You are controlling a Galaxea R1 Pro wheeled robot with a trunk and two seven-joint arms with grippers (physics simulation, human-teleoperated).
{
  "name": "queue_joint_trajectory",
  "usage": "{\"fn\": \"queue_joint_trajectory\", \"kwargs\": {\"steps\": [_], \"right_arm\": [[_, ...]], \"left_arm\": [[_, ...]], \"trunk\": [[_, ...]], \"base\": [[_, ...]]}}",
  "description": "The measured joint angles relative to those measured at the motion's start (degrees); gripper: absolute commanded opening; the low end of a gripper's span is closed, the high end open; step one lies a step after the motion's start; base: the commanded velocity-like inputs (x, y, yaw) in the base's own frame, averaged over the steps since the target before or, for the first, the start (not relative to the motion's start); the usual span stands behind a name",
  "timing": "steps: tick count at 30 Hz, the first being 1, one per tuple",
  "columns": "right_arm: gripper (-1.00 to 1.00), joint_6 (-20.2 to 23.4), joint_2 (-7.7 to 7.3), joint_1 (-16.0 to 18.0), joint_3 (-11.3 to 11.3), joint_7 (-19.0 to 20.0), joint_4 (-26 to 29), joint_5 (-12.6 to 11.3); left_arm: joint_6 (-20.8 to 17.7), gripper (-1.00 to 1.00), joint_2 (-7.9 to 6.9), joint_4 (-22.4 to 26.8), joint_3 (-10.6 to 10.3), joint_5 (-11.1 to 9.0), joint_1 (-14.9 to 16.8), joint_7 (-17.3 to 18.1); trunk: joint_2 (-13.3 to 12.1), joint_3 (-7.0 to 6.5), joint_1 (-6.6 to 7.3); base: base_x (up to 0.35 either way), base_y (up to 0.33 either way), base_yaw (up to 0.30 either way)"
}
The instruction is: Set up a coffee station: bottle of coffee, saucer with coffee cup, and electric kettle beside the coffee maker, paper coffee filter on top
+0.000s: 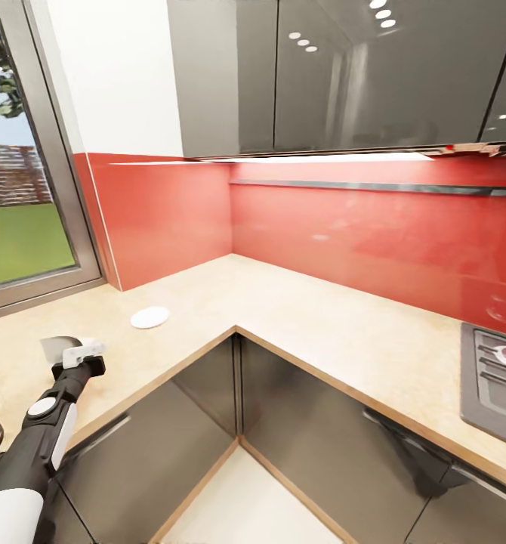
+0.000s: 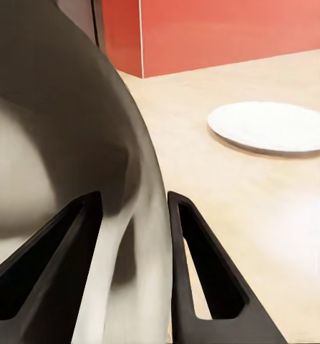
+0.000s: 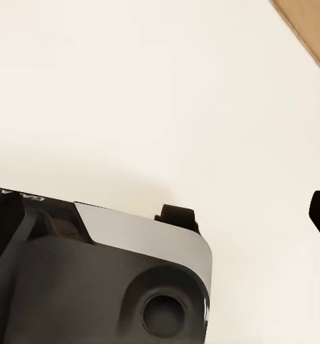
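While its left arm reaches over the near-left stretch of the beige speckled L-shaped tabletop, the robot's left end effector is closed on a pale, rounded white coffee cup, held just above the surface. From the left wrist view, the two black fingers flank the glossy off-white cup wall, pressed against it on either side. A flat round white saucer lies on the tabletop just beyond and to the right of the cup, apart from it, nearer the glossy red backsplash. A dark cooktop sits at the far right edge of the tabletop, and a window shows grass at left. In the right wrist view, the robot's dark base sits over a cream floor; whether the right end effector is open or closed, I cannot tell.
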State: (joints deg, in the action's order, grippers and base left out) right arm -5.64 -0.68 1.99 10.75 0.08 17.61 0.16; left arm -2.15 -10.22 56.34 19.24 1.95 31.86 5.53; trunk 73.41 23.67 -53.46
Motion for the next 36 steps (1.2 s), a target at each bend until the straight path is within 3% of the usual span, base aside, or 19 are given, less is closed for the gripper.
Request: {"fn": "queue_joint_trajectory", "kwargs": {"steps": [8, 15, 25, 30, 33, 36], "right_arm": [[1.00, 0.0, 0.01, 0.0, 0.0, 0.0, 0.0, 0.0], [1.00, 0.0, 0.00, 0.0, 0.0, 0.0, 0.0, 0.0], [1.00, 0.0, 0.00, 0.0, 0.0, 0.0, 0.0, 0.0], [1.00, 0.0, 0.00, 0.0, 0.0, 0.0, 0.0, 0.0], [1.00, 0.0, 0.00, 0.0, 0.0, 0.0, 0.0, 0.0], [1.00, 0.0, 0.00, 0.0, 0.0, 0.0, 0.0, 0.0]], "left_arm": [[0.0, -1.00, 0.01, -0.1, 0.0, 0.0, 0.0, 0.0], [0.0, -1.00, 0.07, 0.0, 0.0, 0.0, 0.0, 0.0], [0.0, -1.00, 0.08, 0.5, 0.0, 0.0, 0.0, 0.1], [0.1, -1.00, 0.16, 3.0, -0.2, -0.2, 0.0, 0.4], [0.0, -1.00, 0.28, 6.5, -0.8, -0.2, -0.1, 0.5], [-1.6, -1.00, 0.33, 12.3, -2.7, -0.3, -1.7, 0.6]], "trunk": [[0.0, 0.00, 0.00], [0.0, 0.00, 0.00], [-4.0, -1.79, 2.19], [-6.0, -2.69, 3.29], [-7.2, -3.23, 3.95], [-7.2, -3.24, 3.96]], "base": [[-0.005, -0.235, 0.122], [0.000, -0.039, 0.042], [0.000, -0.001, 0.001], [0.000, 0.000, 0.000], [0.000, 0.000, 0.000], [0.000, 0.000, 0.000]]}}
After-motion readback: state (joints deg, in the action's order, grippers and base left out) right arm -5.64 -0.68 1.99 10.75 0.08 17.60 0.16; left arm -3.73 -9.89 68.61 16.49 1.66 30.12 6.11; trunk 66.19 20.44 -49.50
